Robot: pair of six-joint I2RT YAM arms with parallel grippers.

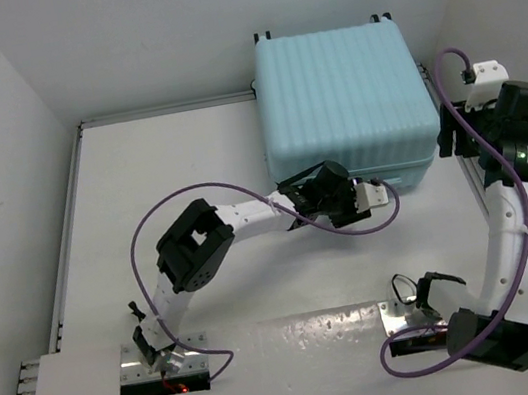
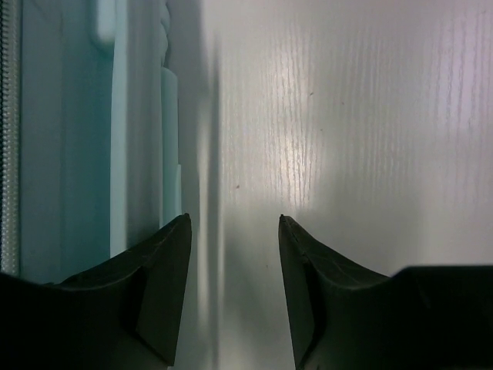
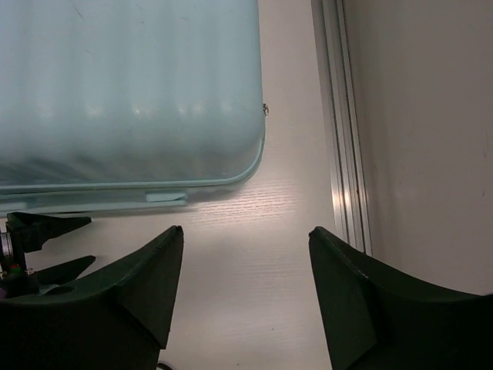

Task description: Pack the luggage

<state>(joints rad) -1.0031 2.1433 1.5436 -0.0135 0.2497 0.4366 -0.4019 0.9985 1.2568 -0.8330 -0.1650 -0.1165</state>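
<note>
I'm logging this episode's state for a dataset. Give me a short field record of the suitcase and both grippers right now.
luggage: pale blue, ribbed shell, lying flat, lid looks shut, far right of the table
left gripper: open, empty, at the luggage's near side
right gripper: open, empty, by its near right corner
contact: neither gripper visibly touches the shell

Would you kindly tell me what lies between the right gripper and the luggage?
Only bare white table lies between the right gripper and the luggage, as the right wrist view shows.
</note>
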